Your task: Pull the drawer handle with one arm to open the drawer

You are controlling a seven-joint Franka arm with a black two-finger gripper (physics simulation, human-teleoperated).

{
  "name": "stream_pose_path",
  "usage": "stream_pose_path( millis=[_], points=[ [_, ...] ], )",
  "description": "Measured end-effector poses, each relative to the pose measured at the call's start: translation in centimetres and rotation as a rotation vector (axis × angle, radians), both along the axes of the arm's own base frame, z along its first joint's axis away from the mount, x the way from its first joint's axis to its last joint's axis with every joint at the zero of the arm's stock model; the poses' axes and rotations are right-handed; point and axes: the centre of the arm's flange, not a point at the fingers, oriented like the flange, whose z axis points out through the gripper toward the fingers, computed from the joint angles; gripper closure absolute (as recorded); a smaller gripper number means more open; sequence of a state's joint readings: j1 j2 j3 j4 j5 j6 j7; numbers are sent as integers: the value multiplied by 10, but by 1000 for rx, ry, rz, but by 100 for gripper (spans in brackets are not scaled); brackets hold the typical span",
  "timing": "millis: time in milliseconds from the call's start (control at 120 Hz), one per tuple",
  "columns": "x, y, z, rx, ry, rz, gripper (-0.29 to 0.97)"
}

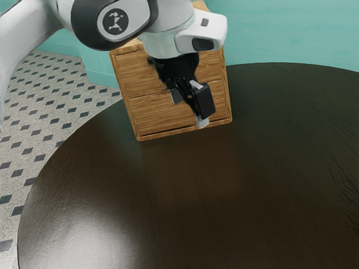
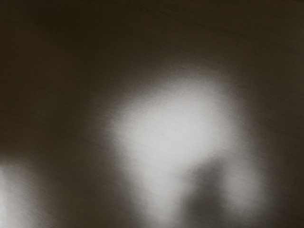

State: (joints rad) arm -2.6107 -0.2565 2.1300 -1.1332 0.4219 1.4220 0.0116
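Drawer (image 1: 150, 109): the lower of 2 fronts in a wooden cabinet (image 1: 128, 60). It looks flush with the frame, so I judge it not yet open. The handle is hidden behind my hand and I can't place it.

Gripper (image 1: 190, 109): hangs right against that front, toward the 3 o'clock side of it, tips pointing down and a little out from the wood. Jaws: cannot tell whether they are wide, narrow or closed on anything.

Cabinet stands at about 11 o'clock on the round dark table (image 1: 224, 196), near its rim. Tiled floor (image 1: 50, 112) beyond at 9 o'clock, teal wall (image 1: 280, 28) at 12. In the wrist view, bare tabletop with a bright glare patch (image 2: 180, 137) under my hand.

To do this step well, my judgement: confirm the grip on the handle before hauling. Pull straight out along the drawer's run, toward 5 o'clock across the table. Keep it slow and level; a skewed pull could jam the drawer or drag the cabinet.
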Motion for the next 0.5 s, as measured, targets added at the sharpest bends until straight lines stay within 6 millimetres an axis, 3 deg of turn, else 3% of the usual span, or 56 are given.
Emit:
stream_pose_path(
  millis=[83, 158, 325, 408, 500],
  points=[
    [-14, -11, 17, 28, -56, 15, 0],
    [-40, 6, 19, 85, -90, 106, 0],
    [-36, -31, -43, 98, -27, 113, 0],
    [-30, -22, -59, 135, -14, 101, 0],
    [-23, 0, -50, 119, -33, 95, 0]
  ],
)
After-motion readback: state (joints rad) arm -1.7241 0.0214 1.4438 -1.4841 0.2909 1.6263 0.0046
